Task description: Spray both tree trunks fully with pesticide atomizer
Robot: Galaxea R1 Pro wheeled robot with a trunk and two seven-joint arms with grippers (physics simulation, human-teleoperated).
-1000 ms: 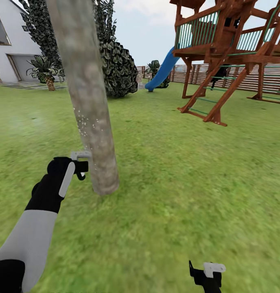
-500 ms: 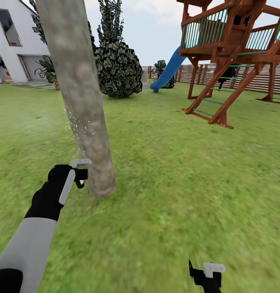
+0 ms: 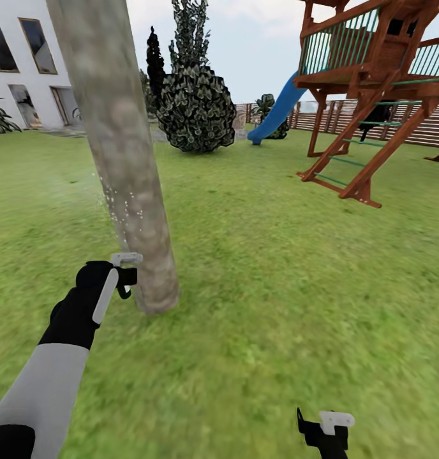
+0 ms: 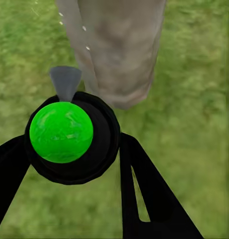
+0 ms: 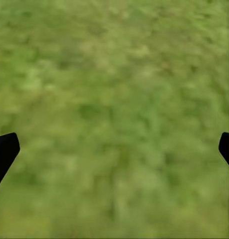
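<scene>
The left gripper [image 4: 74, 149] is clamped around the pesticide atomizer [image 4: 72, 137], whose round dark body with a bright green top sits between the two black fingers [image 4: 144, 189], its grey nozzle pointing at the tree trunk [image 3: 120, 159] just beyond. In the head view that trunk rises at the gripper's one o'clock, flecked with pale droplets. The right gripper [image 5: 114, 147] hangs spread wide and empty over the lawn [image 3: 296, 280].

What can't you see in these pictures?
- Trunk: its top is cut off by the head view's upper edge.
- Atomizer: left wrist view looks straight down on it, so its body is hidden.
- Right tool: cut by the head view's bottom edge.
</scene>
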